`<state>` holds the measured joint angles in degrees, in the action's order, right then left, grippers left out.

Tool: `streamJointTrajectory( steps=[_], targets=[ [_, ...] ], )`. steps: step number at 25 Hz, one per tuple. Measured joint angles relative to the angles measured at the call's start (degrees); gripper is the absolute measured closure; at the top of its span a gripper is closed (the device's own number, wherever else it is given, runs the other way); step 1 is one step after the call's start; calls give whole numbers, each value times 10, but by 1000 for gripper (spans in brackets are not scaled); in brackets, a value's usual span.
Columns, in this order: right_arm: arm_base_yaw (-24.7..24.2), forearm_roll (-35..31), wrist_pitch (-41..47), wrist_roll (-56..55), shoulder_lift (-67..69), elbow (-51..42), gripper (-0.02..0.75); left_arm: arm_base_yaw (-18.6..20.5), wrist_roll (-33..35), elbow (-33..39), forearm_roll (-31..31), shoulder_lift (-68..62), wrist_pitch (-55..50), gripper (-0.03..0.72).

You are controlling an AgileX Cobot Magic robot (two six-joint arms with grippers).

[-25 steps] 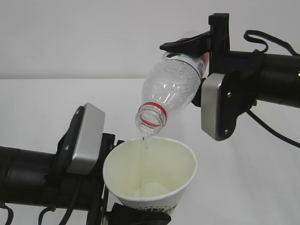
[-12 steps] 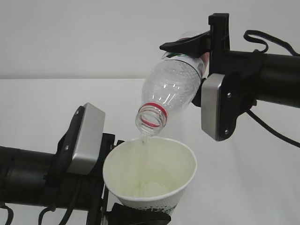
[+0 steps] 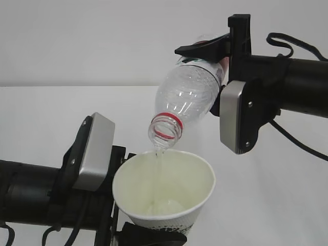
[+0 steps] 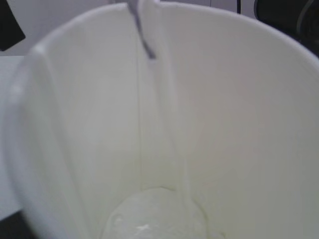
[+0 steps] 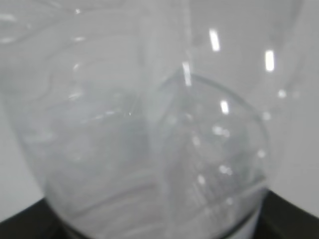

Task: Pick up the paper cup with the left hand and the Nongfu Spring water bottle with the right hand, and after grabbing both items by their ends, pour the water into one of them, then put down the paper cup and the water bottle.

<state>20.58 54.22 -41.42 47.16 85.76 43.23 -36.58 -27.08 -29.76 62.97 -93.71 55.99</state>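
Both arms raised, tools point(image 3: 218, 54) clamped.

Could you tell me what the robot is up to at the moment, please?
It is pouring. The right pincer holds the Nongfu Spring water bottle by its base end, tilted mouth-down over the paper cup, which the left pincer grips near its bottom. A thin stream of water runs into the cup, and a little has pooled at the bottom.

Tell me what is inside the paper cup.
A thin stream of water runs down inside the paper cup into a shallow pool at its bottom. The cup's near wall hides part of the bottom in the exterior view.
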Motion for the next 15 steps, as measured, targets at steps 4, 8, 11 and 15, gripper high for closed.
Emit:
streamJointTrajectory(
  steps=[4,8,11,15],
  targets=[
    [0,-1,0,1,0,0,263,0,0,0,0,0,0,143],
    [0,-2,0,2,0,0,264,0,0,0,0,0,0,143],
    [0,-2,0,11,0,0,264,0,0,0,0,0,0,143],
    [0,-2,0,15,0,0,264,0,0,0,0,0,-1,143]
  ],
)
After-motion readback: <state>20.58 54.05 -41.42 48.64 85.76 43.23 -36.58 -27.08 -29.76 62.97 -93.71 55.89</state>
